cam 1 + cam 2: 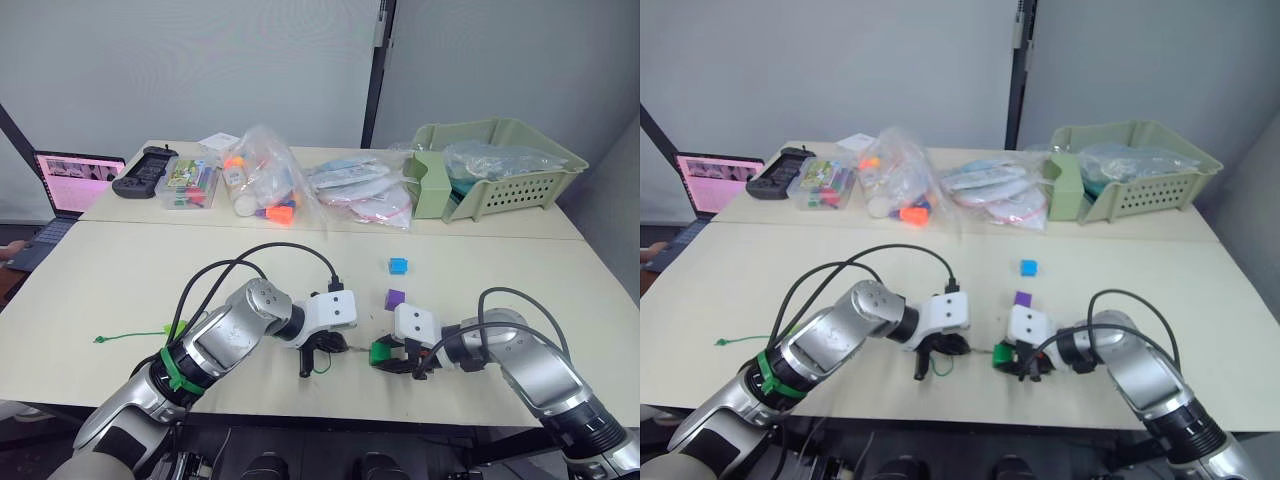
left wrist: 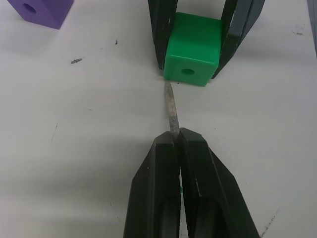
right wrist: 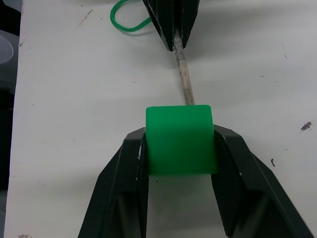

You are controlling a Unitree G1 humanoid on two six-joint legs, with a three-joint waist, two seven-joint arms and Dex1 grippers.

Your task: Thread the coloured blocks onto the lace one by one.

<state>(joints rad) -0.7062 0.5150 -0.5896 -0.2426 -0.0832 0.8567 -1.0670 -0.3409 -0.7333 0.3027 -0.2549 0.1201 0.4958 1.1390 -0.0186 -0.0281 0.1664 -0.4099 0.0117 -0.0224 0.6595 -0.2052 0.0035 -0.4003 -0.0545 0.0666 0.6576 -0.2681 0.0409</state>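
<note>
My right gripper [image 3: 181,148] is shut on a green block [image 3: 181,139], holding it by two sides just above the table. My left gripper [image 2: 178,138] is shut on the lace's stiff tan tip [image 2: 172,111]. That tip points at the block's face and touches its edge just beside the hole [image 2: 187,72]. Both grippers meet near the table's front edge [image 1: 355,352]. The green lace [image 1: 130,337] trails left across the table, with a small loop [image 3: 126,22] behind the left fingers. A purple block [image 1: 395,298] and a blue block [image 1: 398,265] lie loose beyond the grippers.
Along the table's far side stand a green basket [image 1: 500,165], clear bags of toy pieces [image 1: 265,185], a clear box [image 1: 188,183], a black controller [image 1: 145,168] and a laptop [image 1: 75,185]. Black cables [image 1: 260,255] arch over my left arm.
</note>
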